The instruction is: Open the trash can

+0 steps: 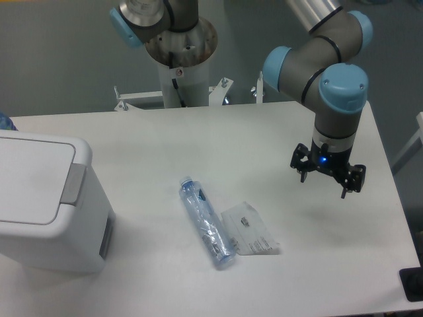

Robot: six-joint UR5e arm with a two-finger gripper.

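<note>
The trash can (46, 205) is a large white boxy bin at the left edge of the table, its flat lid down and a grey push tab (73, 183) on the right rim. My gripper (324, 187) hangs over the right part of the table, far from the bin, pointing down. Its two dark fingers stand apart with nothing between them.
A clear plastic bottle (206, 222) with a blue cap lies on its side in the middle of the white table (264, 132). A crumpled clear wrapper (251, 236) lies against its right side. The robot's base column (180, 59) stands behind the far edge.
</note>
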